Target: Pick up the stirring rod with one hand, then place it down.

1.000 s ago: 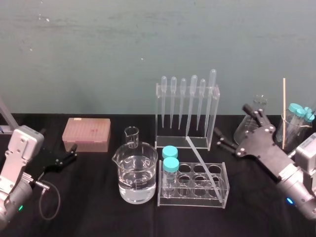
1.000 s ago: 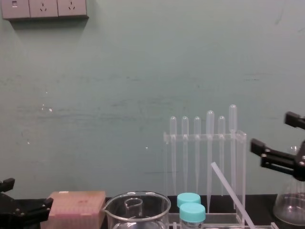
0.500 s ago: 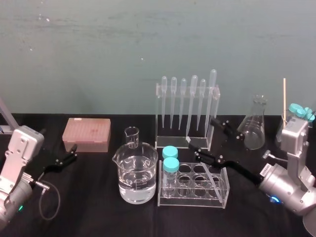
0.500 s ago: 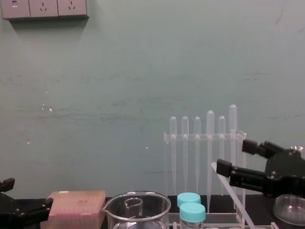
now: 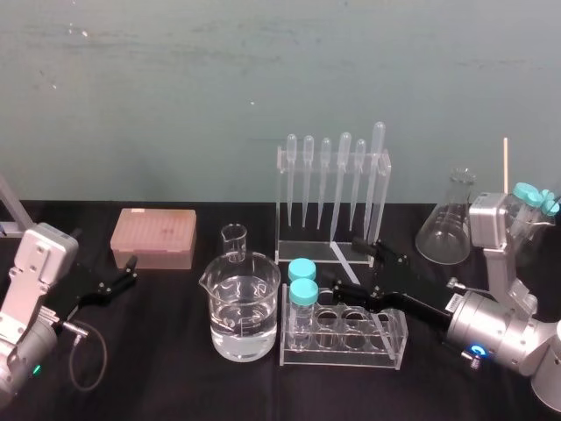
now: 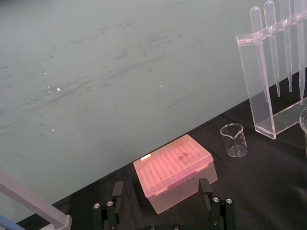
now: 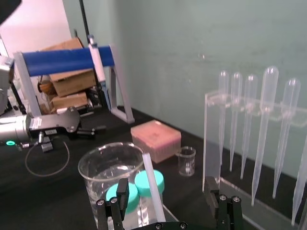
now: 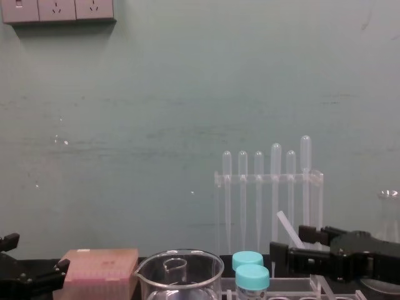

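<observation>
**While the rod leans in the tube rack, the right gripper sits open around it**

So the stirring rod (image 5: 337, 252) is tilted. Its lower part goes down into the clear test tube rack (image 5: 344, 349), and I can't tell which hole. Its upper end leans back toward the pipette stand (image 5: 285, 206). The right gripper (image 5: 344, 265) is down at rod level with its fingers spread wide. In the right wrist view the rod (image 7: 152, 190) runs up between the two fingers (image 7: 120, 197) with clear space on both sides, so it's holding nothing. From the head camera the gripper body covers the rod's middle. From the chest camera just the rod's top end (image 8: 286, 224) pokes up above the black fingers (image 8: 284, 253).

It's pretty crowded in there:
- Two teal-capped tubes (image 5: 302, 282) stand in the rack just beside the rod, on the robot's left.
- The big beaker of water (image 5: 244, 309) is right next to the rack, with a small empty beaker (image 5: 233, 242) behind it.
- The pipette stand is directly behind the gripper.
- A conical flask (image 5: 449, 230) stands off to the right.

The left gripper (image 5: 131, 268) is parked well away at the left edge. It's open, empty and pointing at the pink tip box (image 5: 153, 237).
</observation>
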Tool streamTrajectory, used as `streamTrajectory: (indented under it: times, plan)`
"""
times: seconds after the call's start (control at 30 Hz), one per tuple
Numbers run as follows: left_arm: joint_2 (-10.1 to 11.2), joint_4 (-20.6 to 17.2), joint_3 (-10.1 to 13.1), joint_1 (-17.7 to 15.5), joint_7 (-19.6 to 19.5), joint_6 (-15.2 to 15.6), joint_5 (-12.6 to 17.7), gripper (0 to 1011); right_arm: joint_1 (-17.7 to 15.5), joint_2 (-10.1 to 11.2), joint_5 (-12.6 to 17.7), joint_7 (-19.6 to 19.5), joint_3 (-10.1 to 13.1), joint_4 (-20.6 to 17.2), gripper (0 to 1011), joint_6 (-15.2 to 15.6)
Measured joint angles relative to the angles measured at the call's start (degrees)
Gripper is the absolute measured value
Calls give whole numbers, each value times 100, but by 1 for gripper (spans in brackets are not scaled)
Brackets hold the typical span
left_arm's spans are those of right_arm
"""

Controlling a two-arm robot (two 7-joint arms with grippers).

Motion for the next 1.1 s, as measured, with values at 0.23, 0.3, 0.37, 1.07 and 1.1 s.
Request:
streamTrajectory:
  times: [0.23, 0.3, 0.37, 1.07, 1.1]
  plan:
    - [0, 0, 0, 0, 0, 0, 0, 1000, 31, -27, -110, -153, 17, 13, 1003, 378]
    - [0, 0, 0, 0, 0, 0, 0, 1000, 31, -26, -110, -152, 16, 12, 1003, 378]
    - [0, 0, 0, 0, 0, 0, 0, 1000, 30, -26, -109, -151, 16, 11, 1003, 374]
    - [0, 0, 0, 0, 0, 0, 0, 1000, 22, -17, -101, -135, 16, 7, 863, 327]
    - [0, 0, 0, 0, 0, 0, 0, 1000, 23, -17, -101, -134, 16, 7, 842, 327]
